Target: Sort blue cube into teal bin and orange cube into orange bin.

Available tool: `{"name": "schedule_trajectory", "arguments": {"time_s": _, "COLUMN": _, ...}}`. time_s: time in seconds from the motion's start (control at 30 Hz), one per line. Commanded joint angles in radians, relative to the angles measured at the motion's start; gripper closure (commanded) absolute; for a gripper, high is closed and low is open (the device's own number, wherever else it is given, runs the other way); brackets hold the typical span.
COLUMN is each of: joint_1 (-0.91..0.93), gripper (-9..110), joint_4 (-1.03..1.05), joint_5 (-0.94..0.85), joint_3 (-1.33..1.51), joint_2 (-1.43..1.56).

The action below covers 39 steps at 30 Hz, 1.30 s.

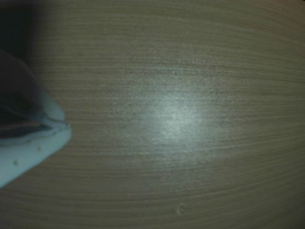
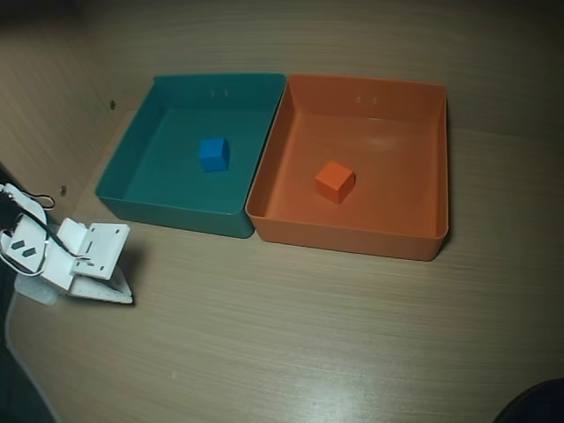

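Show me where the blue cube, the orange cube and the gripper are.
blue cube [image 2: 213, 153], overhead view, on its top face.
orange cube [image 2: 335, 181], overhead view, on its top face.
gripper [image 2: 110, 293], overhead view, at its fingertips.

Counter [image 2: 308, 335]: light wood-grain laminate, glare patch visible in the wrist view. Dark object [image 2: 538, 405] at the overhead view's lower right corner, unidentifiable.

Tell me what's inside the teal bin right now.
In the overhead view the teal bin holds one blue cube resting on its floor. The near wall hides a thin strip of floor behind it.
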Motion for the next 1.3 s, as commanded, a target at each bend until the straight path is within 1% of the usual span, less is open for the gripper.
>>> {"name": "schedule_trajectory", "arguments": {"time_s": 0.0, "joint_1": -0.005, "gripper": 107, "joint_4": 0.002, "joint_5": -0.005, "joint_3": 0.040, "joint_2": 0.009}}
{"name": "schedule_trajectory", "arguments": {"time_s": 1.27, "joint_1": -0.017, "gripper": 107, "joint_4": -0.021, "joint_5": -0.005, "joint_3": 0.031, "joint_2": 0.009}}
